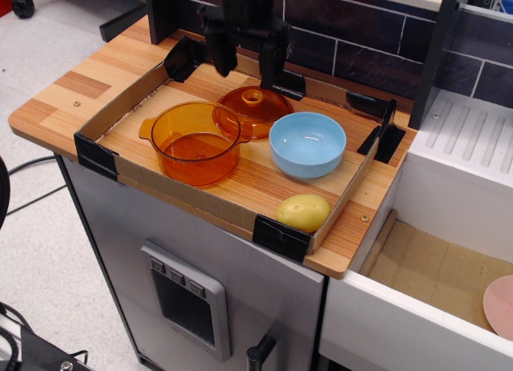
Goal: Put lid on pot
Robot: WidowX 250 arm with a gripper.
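A black gripper [246, 65] hangs with its jaws spread wide, grasping nothing, above an orange lid [253, 110].

The lid lies directly below the gripper, clear of its fingertips, inside a shallow cardboard tray [120, 106]. The orange pot [195, 143] stands uncovered just in front of the gripper and to its left, touching the lid. A light-blue bowl [308, 143] sits beside the lid, on the other side.

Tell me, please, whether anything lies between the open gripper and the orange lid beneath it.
Nothing does. In the observation image the gripper hangs above the lid with its fingers spread, and only bare wooden tray floor and air show in the stretch between them.
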